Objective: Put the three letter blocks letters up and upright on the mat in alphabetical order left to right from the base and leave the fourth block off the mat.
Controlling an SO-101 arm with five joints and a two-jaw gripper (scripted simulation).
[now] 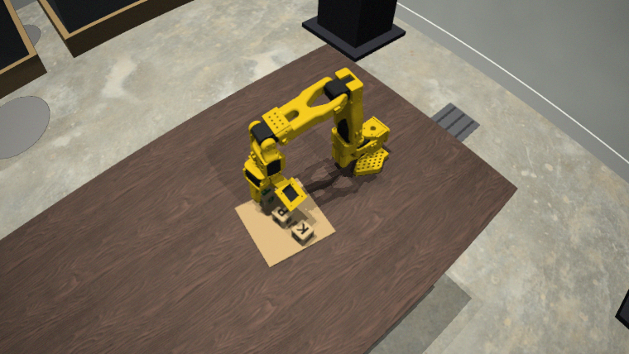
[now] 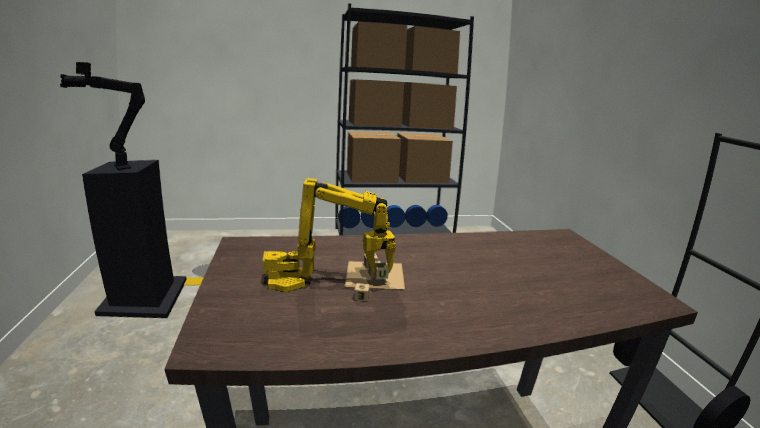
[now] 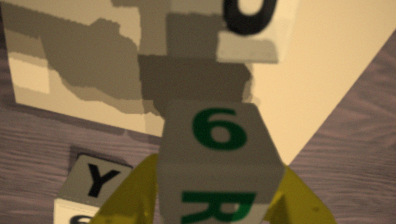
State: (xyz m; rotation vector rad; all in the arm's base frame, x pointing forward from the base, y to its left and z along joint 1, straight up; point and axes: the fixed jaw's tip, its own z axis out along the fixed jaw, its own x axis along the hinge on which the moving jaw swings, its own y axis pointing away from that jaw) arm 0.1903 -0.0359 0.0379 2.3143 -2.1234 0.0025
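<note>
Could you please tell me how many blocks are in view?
4: a green-lettered block in the gripper, a K block and another block on the mat, a Y block on the table beside it.

behind the table [image 2: 531, 297] i see a black shelf rack [image 2: 340, 132] with brown boxes [image 2: 374, 156], blue discs [image 2: 415, 215] below, and a black pedestal [image 2: 127, 233] at left.

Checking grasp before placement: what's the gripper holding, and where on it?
The gripper is shut on a block with green 6 and R faces, gripped by its two opposite sides.
</note>
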